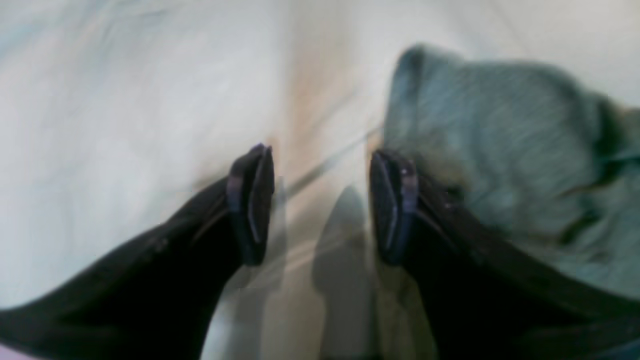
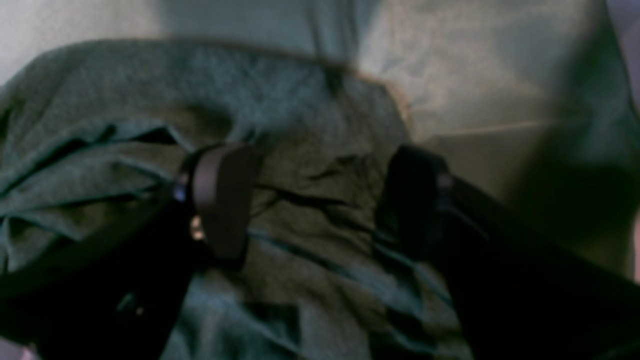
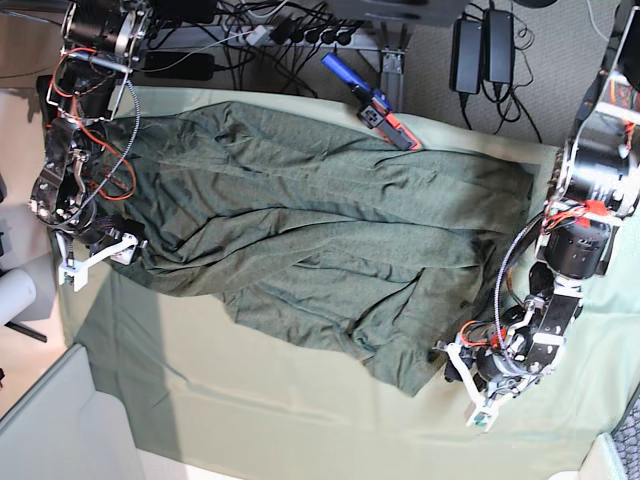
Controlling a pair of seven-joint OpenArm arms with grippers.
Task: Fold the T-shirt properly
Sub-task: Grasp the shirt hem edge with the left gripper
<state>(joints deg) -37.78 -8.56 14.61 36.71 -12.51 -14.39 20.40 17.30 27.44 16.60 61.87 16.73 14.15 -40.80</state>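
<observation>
The dark olive T-shirt [image 3: 300, 220] lies spread and wrinkled across the pale green table cloth [image 3: 250, 410]. My left gripper [image 1: 322, 200] is open over bare cloth, with a shirt corner [image 1: 500, 150] just beside its right finger [image 1: 395, 205]. In the base view this gripper [image 3: 445, 362] sits at the shirt's near right corner. My right gripper [image 2: 317, 200] is open with wrinkled shirt fabric [image 2: 310, 165] between its fingers, close to a shirt edge. In the base view it [image 3: 135, 243] is at the shirt's left edge. Neither gripper holds anything.
A blue and red tool [image 3: 372, 98] lies on the cloth's far edge by the shirt. Cables and power bricks [image 3: 480, 50] lie on the floor behind the table. A white roll [image 3: 12, 295] stands off the left side. Bare cloth runs along the near edge.
</observation>
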